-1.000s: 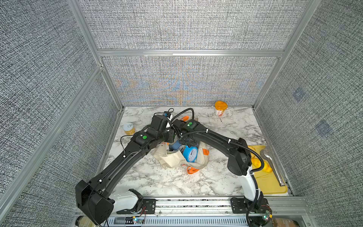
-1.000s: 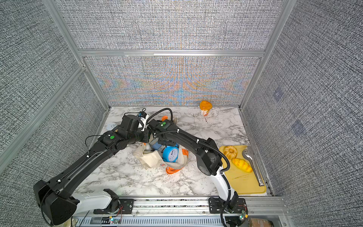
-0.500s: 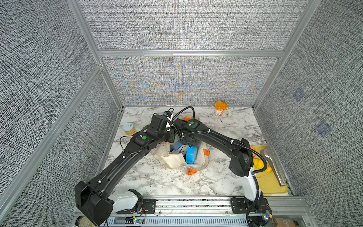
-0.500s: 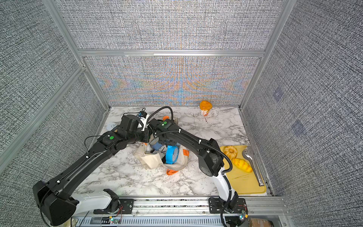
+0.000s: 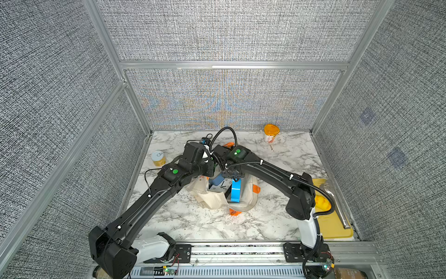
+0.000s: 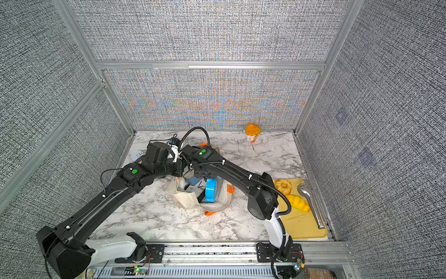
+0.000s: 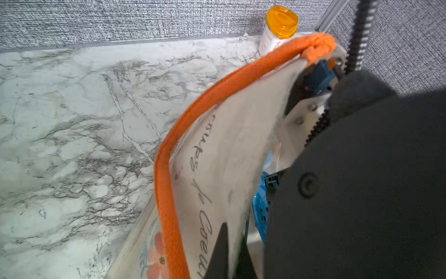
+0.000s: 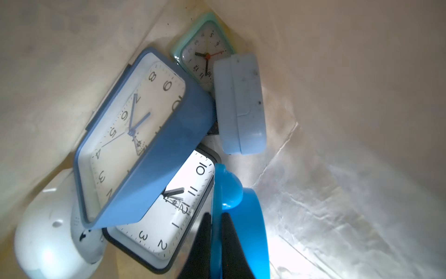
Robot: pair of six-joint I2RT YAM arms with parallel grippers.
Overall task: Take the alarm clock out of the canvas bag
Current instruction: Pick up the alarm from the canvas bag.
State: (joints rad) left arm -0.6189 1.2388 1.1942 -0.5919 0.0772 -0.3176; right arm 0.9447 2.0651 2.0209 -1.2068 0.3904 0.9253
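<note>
Marble tabletop (image 5: 183, 217): right claw (image 8: 216, 215) clenched on blue alarm clock (image 5: 235, 192); left claw (image 7: 231, 251) seemingly pinching canvas bag (image 5: 212, 198).

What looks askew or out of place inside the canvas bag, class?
In the canvas bag the clocks lie jumbled: the blue rectangular clock leans tilted across the black-framed clock, and the bright blue round clock stands on edge, pinched by the right gripper.

Bright blue alarm clock (image 5: 235, 191) stands on edge inside open cream canvas bag (image 5: 212, 201).
</note>
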